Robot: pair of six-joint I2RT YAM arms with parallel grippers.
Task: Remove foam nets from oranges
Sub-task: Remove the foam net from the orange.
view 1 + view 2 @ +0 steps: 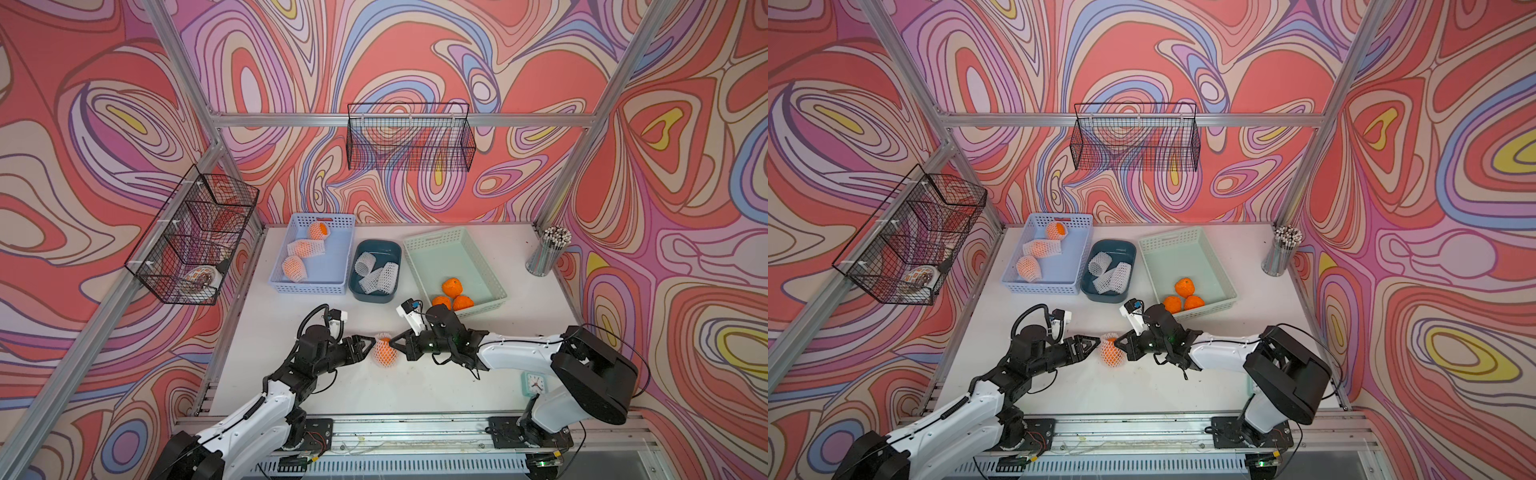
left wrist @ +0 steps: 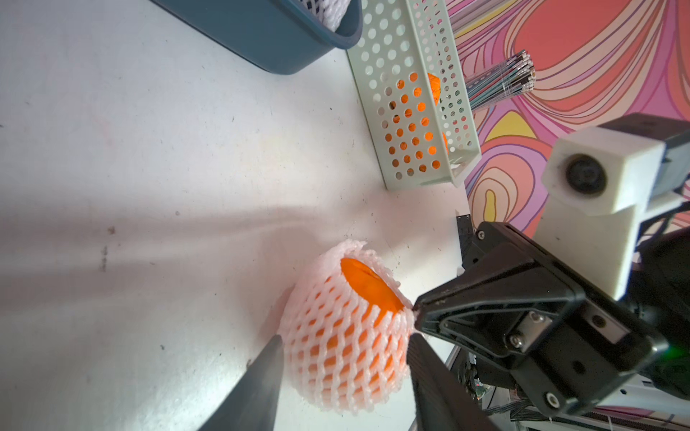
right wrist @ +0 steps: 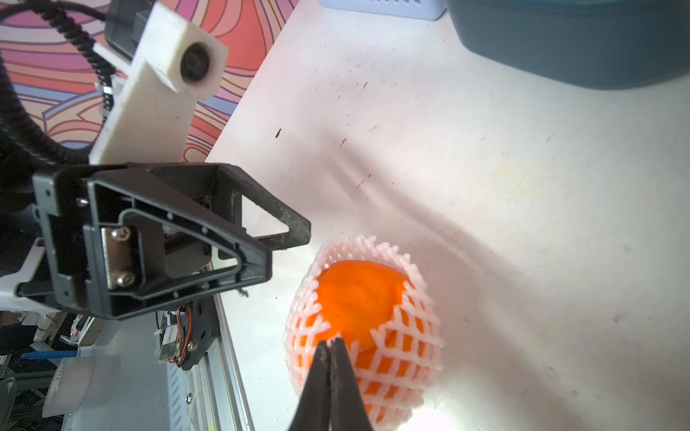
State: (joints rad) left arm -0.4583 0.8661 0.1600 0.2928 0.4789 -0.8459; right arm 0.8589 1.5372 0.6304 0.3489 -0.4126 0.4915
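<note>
On the white table between my arms stands one orange (image 3: 358,294) in a white foam net (image 1: 384,352) (image 1: 1112,352) (image 2: 347,347), its top bare. My right gripper (image 3: 331,341) (image 1: 395,345) is shut on the net's upper rim. My left gripper (image 2: 345,337) (image 1: 369,343) is open, one finger on each side of the net; whether they touch it I cannot tell. Three netted oranges (image 1: 296,266) lie in the blue basket (image 1: 307,289). Empty nets (image 1: 376,272) fill the dark teal bin (image 1: 374,297). Three bare oranges (image 1: 452,296) sit in the green basket (image 1: 449,257).
A cup of pens (image 1: 546,251) stands at the back right corner and a small clock (image 1: 535,384) sits near the right arm's base. Black wire baskets hang on the left wall (image 1: 191,241) and the back wall (image 1: 409,137). The three containers line the table's back half.
</note>
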